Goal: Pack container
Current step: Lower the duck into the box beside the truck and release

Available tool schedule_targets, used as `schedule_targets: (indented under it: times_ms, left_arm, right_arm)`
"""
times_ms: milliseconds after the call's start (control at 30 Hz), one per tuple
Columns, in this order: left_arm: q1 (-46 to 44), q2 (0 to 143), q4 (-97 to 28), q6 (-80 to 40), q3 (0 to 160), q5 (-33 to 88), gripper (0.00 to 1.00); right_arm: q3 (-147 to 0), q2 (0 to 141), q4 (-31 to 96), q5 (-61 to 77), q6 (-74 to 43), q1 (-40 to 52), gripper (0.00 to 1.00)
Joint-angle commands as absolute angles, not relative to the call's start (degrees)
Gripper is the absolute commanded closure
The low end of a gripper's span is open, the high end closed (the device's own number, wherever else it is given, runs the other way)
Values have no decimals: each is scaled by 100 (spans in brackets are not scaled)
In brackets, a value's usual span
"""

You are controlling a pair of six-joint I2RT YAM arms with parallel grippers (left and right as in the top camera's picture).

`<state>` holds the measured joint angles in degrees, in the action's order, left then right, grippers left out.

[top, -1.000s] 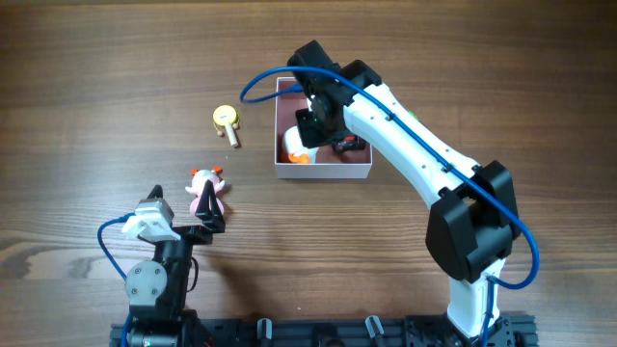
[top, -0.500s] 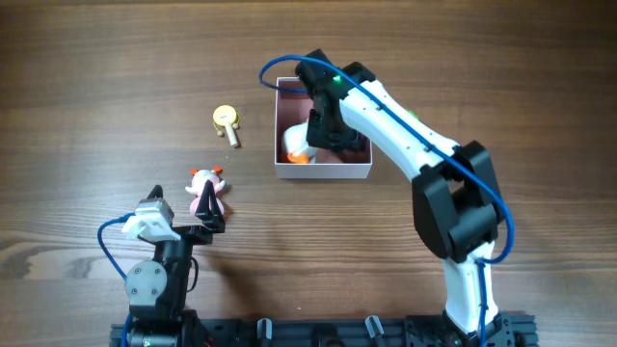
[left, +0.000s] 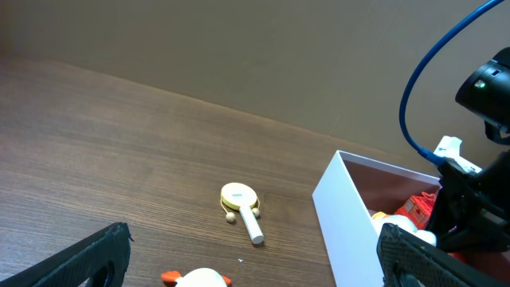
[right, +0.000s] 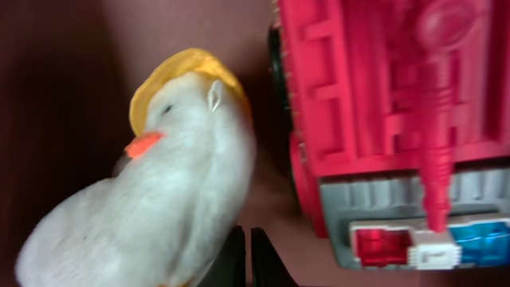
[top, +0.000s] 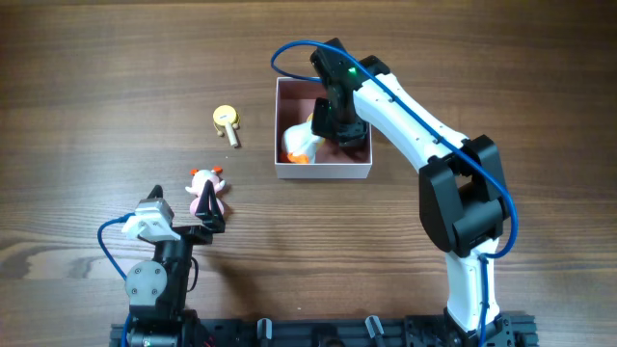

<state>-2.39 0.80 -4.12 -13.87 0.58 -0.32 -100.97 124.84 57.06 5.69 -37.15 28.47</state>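
The container [top: 323, 172], a white-walled square box with a pink inside, stands at mid table. A white duck toy [top: 297, 145] with a yellow cap lies in its left half. My right gripper [top: 335, 127] is down inside the box. In the right wrist view its fingers [right: 248, 257] are shut on nothing, between the duck [right: 151, 199] and a red fire truck [right: 382, 119] on the pink floor [right: 72, 72]. My left gripper [top: 206, 218] is open and raised, just behind a pink-and-white toy [top: 205, 190]. The left wrist view [left: 255, 267] shows the toy's top [left: 203, 278].
A yellow rattle with a white handle [top: 227, 120] lies on the wood left of the box; it also shows in the left wrist view [left: 239, 206], with the box wall [left: 343, 215] to its right. The right arm's blue cable arcs over the box.
My right arm has shifted right and its wrist has turned over the box, uncovering more of the duck. The left arm and the loose toys have not moved.
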Motion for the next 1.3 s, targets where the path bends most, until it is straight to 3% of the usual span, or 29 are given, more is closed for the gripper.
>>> schedule_targets:
  times_ms: [0,267,800,1267]
  left_arm:
    - [-207,43,-416,-1413,32,-49,0]
    - [-207,43,-416,-1413,32,-49,0]
    - [-207,43,-416,-1413,32,-49,0]
    - [-207,43,-416,-1413,32,-49,0]
  right_arm:
    - [-10075,12527,5537,928,-3398,2893,96]
    - [-10075,12527,5295,1096,-3269,2908,96]
    - [-10075,12527,5168,1297,-1883,2906,95]
    - [-10075,12527,5111,600,-2034,2906,94]
